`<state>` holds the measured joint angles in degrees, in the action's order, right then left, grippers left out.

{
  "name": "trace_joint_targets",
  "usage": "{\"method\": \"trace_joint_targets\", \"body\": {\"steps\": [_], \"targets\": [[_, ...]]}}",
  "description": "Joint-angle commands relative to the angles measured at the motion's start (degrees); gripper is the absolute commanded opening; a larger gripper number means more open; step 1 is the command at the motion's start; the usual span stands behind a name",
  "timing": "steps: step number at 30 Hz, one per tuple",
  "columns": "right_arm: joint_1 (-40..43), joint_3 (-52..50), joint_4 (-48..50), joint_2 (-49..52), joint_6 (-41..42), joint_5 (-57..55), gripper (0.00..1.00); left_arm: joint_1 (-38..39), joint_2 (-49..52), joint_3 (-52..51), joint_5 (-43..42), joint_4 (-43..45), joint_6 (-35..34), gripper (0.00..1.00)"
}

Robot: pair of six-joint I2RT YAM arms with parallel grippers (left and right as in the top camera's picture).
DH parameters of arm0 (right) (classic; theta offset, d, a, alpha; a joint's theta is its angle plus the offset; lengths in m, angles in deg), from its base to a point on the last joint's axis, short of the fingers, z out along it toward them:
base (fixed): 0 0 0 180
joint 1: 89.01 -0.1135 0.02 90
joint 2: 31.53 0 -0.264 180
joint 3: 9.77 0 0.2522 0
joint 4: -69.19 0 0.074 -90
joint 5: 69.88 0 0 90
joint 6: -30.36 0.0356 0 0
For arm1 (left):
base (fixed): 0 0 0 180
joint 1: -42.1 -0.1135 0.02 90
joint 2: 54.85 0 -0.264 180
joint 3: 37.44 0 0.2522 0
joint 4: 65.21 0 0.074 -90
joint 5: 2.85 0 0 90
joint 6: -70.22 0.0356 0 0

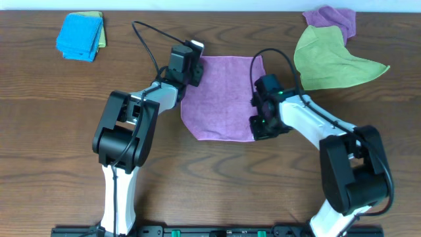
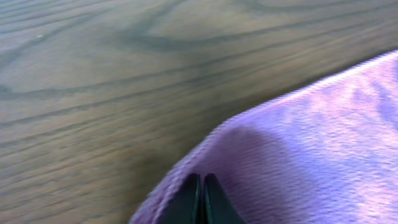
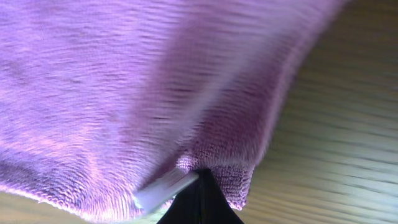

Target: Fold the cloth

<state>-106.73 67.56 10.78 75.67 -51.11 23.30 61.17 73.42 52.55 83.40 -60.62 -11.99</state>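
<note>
The lilac cloth (image 1: 223,99) lies spread on the wooden table between my two arms. My left gripper (image 1: 197,74) is at its far left corner. In the left wrist view the jaws (image 2: 202,186) are shut on the cloth's edge (image 2: 298,149), which is lifted off the wood. My right gripper (image 1: 258,126) is at the cloth's near right corner. In the right wrist view the jaws (image 3: 200,182) are shut on that corner of the cloth (image 3: 124,81), right beside its small white tag (image 3: 163,190).
A lime-green cloth (image 1: 332,59) lies at the back right, with another purple cloth (image 1: 332,20) behind it. A folded blue cloth stack (image 1: 80,36) sits at the back left. Bare wood table (image 1: 59,131) surrounds the cloth.
</note>
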Motion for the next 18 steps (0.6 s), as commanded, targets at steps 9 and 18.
{"method": "trace_joint_targets", "body": {"steps": [9,18], "targets": [[6.0,-1.6,-0.2,0.9,0.9,-4.3,0.01,1.3,1.7,0.9,-0.1,-0.5,0.8,0.06],[5.9,-0.7,-1.6,-2.1,0.8,0.1,0.01,1.8,1.7,0.9,4.2,0.3,0.8,0.05]]}}
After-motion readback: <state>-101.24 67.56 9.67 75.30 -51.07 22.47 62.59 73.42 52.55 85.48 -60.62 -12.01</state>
